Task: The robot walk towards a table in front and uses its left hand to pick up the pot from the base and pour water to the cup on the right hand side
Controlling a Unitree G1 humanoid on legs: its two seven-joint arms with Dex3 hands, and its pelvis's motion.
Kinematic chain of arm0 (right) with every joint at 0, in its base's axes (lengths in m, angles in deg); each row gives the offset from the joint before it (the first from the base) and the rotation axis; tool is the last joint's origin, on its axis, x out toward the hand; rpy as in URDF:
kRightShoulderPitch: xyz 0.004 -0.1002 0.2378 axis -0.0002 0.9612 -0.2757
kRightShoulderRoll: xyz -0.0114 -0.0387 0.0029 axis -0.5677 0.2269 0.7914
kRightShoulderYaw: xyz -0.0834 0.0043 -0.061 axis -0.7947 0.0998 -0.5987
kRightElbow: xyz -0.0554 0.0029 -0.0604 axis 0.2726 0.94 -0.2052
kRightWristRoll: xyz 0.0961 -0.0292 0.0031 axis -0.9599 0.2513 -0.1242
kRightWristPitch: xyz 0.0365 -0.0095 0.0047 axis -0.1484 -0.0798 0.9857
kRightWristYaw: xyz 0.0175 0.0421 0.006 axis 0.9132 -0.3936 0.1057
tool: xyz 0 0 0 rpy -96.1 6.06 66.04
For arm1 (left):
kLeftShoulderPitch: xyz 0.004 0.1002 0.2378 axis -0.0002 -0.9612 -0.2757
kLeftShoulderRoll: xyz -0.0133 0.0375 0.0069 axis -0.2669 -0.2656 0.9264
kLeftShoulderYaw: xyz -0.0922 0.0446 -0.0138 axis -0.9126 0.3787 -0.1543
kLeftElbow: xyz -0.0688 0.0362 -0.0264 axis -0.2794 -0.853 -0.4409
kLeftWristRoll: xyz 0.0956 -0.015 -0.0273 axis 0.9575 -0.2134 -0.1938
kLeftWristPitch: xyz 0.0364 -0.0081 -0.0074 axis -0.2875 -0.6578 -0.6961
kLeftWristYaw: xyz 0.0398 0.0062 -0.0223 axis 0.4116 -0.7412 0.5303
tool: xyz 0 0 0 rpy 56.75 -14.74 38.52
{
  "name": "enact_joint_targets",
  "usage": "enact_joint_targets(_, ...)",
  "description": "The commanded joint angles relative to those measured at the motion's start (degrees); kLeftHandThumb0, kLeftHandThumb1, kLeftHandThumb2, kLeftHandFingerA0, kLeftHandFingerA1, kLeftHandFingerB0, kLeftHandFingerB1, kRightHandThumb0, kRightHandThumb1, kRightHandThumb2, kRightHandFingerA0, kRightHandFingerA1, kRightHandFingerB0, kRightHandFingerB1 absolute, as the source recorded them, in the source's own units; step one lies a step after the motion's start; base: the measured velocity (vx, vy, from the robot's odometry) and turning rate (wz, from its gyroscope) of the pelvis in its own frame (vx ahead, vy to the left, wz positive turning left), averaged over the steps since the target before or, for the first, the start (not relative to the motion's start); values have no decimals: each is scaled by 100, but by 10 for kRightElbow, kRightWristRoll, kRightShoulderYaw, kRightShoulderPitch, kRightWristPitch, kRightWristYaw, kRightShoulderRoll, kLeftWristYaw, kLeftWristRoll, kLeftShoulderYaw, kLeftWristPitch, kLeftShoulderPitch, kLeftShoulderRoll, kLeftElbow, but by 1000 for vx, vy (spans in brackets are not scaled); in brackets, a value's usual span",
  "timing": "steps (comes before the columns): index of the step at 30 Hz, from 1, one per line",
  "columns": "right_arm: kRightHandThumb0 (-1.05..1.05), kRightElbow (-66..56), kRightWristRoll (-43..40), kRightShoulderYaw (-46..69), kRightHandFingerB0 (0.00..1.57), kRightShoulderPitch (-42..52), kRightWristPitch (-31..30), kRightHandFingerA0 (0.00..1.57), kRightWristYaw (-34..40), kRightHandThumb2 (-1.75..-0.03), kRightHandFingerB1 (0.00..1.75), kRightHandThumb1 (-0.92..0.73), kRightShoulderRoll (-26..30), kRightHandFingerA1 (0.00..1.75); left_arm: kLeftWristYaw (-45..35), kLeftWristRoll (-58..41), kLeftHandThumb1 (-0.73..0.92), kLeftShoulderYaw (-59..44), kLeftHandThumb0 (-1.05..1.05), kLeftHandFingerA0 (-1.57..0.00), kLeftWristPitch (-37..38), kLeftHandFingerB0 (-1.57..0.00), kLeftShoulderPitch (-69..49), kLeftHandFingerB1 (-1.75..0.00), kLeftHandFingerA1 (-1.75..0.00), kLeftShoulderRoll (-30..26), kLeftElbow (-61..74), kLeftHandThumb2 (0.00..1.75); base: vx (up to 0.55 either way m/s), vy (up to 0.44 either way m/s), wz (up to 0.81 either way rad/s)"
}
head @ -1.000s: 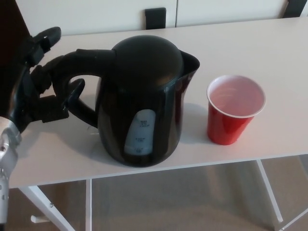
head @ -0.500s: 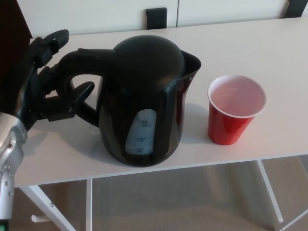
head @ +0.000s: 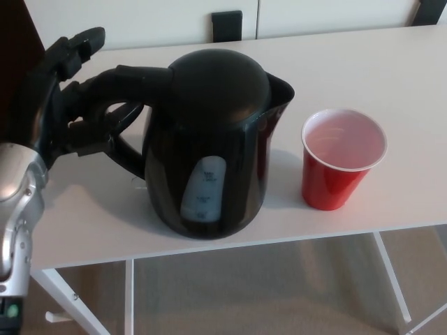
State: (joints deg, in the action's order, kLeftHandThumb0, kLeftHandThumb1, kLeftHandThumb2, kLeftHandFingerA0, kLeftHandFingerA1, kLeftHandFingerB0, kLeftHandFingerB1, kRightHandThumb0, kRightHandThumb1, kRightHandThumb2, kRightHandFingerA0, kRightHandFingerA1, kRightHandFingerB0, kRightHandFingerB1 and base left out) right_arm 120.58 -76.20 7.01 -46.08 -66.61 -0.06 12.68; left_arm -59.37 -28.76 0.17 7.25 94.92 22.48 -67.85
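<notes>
Black pot (head: 209, 146) upright near table's (head: 391, 70) front edge, spout right. Red cup (head: 341, 167) just right of pot, apart. Left hand (head: 66, 105) at pot handle (head: 119, 87), fingers (head: 119, 118) partly curled through loop, not clamped.

White table (head: 419, 77) fills most of the frame. Black pot (head: 209, 146) sits around the centre, red cup (head: 341, 159) just right of it, not touching.
</notes>
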Motion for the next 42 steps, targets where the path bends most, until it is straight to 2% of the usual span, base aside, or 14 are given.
enact_joint_targets(1,-28,-11,-4,1,50,5,-7,65,-2,-56,45,-56,6,53,17,25,44,-1,-42,-25,10,-19,12,-35,-40,-3,-17,65,0,0,0)
enact_joint_targets(9,-29,-11,-3,0,51,-4,-18,69,3,-56,44,-54,7,52,11,55,43,10,-46,-25,35,-18,28,-36,-40,-27,-61,66,0,0,0)
enact_joint_targets(23,-23,-2,-16,13,52,-19,-23,66,-6,-54,47,-51,4,55,-14,102,43,52,-46,-29,80,-20,23,-36,-41,-71,-91,66,0,0,0)
enact_joint_targets(29,-24,-1,-18,19,51,-23,-21,62,-11,-55,47,-52,4,54,-15,115,43,67,-44,-32,86,-23,31,-37,-41,-77,-90,65,0,0,0)
enact_joint_targets(42,-27,-20,-9,10,49,-24,-31,64,-8,-55,45,-54,7,53,-11,138,43,83,-45,-33,81,-23,58,-37,-42,-67,-92,66,0,0,0)
